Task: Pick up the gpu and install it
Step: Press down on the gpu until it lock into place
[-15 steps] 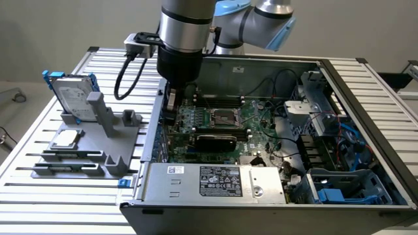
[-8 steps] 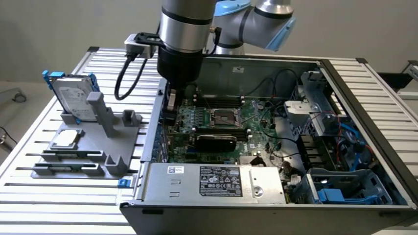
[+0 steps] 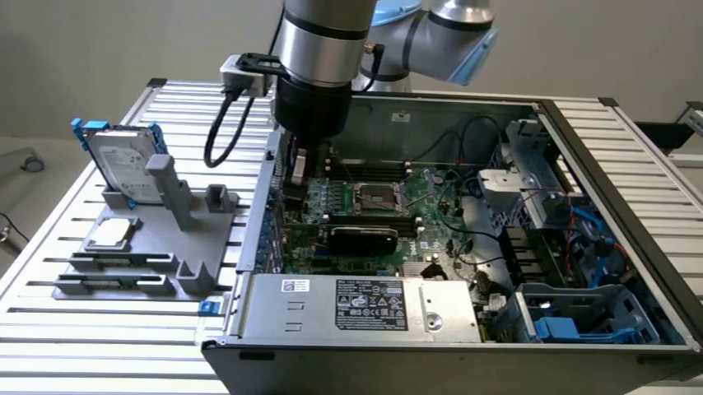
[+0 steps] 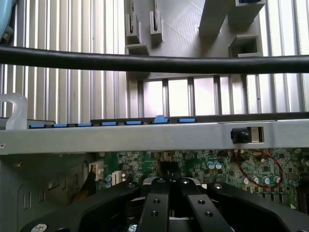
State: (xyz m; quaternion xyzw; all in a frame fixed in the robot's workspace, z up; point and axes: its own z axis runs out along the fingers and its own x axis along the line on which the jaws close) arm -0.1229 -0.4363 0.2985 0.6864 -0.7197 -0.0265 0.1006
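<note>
Starting at the exterior view's left, the slatted bench (image 3: 66, 346) carries a grey fixture (image 3: 143, 247) with a hard drive (image 3: 115, 160) standing in it and a processor chip (image 3: 110, 233) lying flat. Next comes the open computer case (image 3: 615, 206), where the tool (image 3: 295, 185) reaches down just inside the wall nearest the fixture. In the wrist view its fingers (image 4: 157, 208) meet at the tips, drawn together with nothing visible between them.

Just to the tool's right in the exterior view, apart from it, the gpu (image 3: 364, 239) sits on the motherboard below the processor socket, glossy black cover up.

The card looks light and stiff but fragile. The smooth cover is probably slippery, so the long edges or the end bracket seem safer holds than the board's components.
</note>
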